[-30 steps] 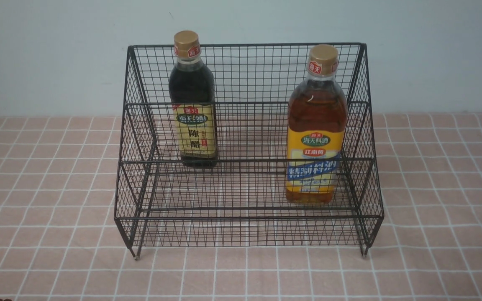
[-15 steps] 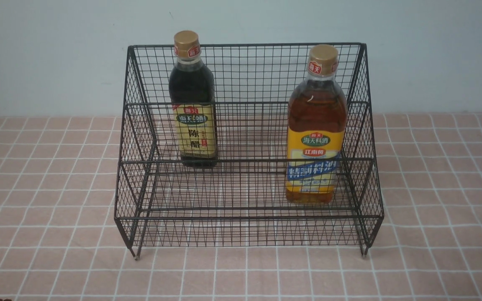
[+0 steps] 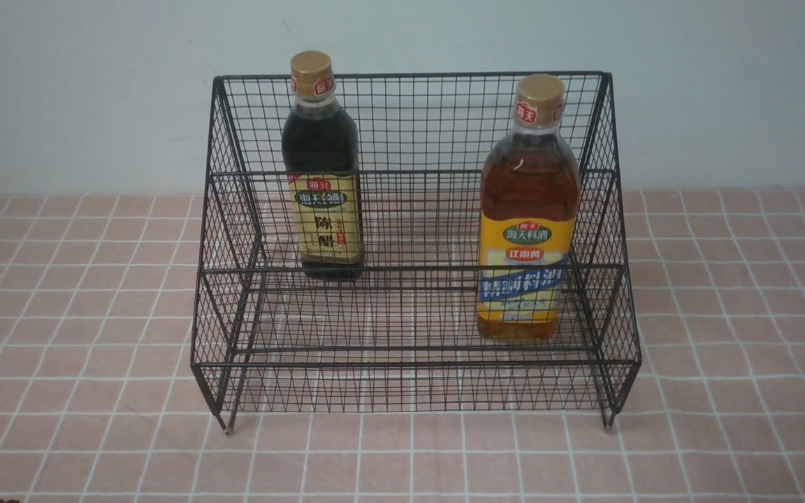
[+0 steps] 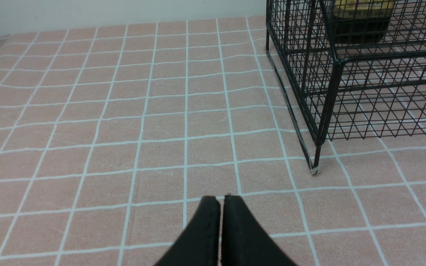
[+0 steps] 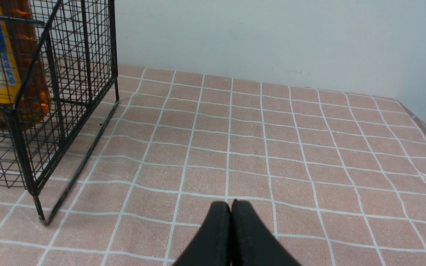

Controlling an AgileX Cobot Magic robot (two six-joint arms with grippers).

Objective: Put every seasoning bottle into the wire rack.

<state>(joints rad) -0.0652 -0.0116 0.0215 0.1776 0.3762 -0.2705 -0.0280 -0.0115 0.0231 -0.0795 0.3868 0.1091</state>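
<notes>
Centrally on the pink checked tablecloth point(image 3: 81, 335), the black wire rack point(image 3: 413, 381) stood on its short feet with its tall grid back toward the pale wall point(image 3: 95, 91). Both seasoning bottles were upright inside it. The dark bottle point(image 3: 322, 168), with near-black liquid, a gold cap and a beige label, occupied the upper rear tier toward the rack's left side. The amber bottle point(image 3: 528, 216), larger, with a gold cap and a yellow-blue label, occupied the middle tier toward the right side. The two bottles were well apart. Neither arm appeared in the front view. The left wrist view showed the left gripper point(image 4: 220, 201) with its black fingers pressed together and holding nothing, above bare tablecloth near the rack's front left foot point(image 4: 314, 170); the base of the dark bottle was visible through the mesh. The right wrist view showed the right gripper point(image 5: 230, 205) likewise pressed together and empty, above the cloth to the right of the rack, with the amber bottle visible behind the side mesh
</notes>
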